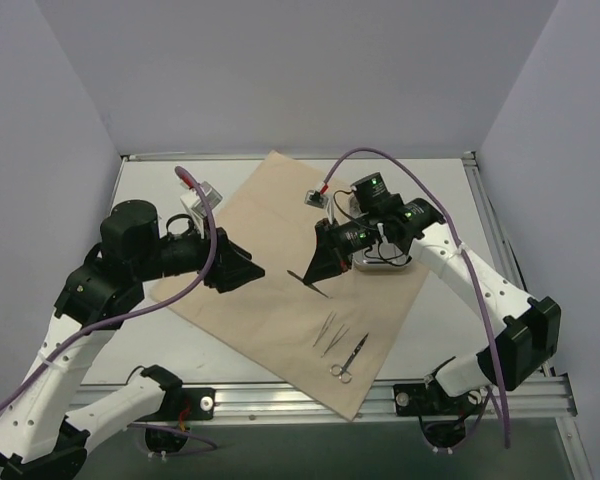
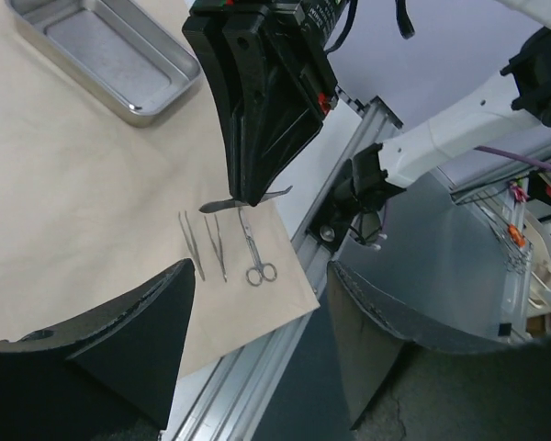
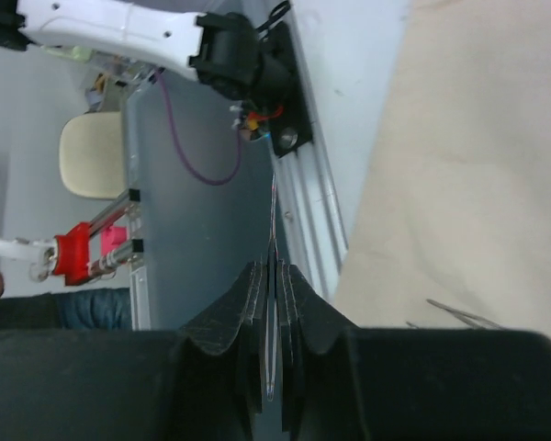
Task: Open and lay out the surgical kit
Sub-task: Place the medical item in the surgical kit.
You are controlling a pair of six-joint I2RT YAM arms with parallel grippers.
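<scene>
The tan wrap sheet point(image 1: 280, 230) lies spread open on the table, and shows in the left wrist view point(image 2: 64, 184) and right wrist view point(image 3: 477, 165). The steel tray point(image 1: 385, 264) sits on its right part, half hidden by my right arm, and is empty in the left wrist view point(image 2: 110, 55). Two tweezers point(image 1: 328, 332) point(image 2: 202, 246) and scissors point(image 1: 350, 358) point(image 2: 253, 254) lie side by side near the sheet's front corner. My right gripper point(image 1: 315, 275) point(image 3: 274, 271) is shut on a third pair of thin tweezers point(image 2: 248, 195) point(image 3: 274, 216), held above the sheet. My left gripper point(image 1: 248, 272) point(image 2: 262, 285) is open and empty over the sheet's left side.
An aluminium rail point(image 1: 280, 400) runs along the table's front edge, under the sheet's front corner. White walls close in the back and sides. The right arm's base point(image 2: 367, 184) stands beside the rail.
</scene>
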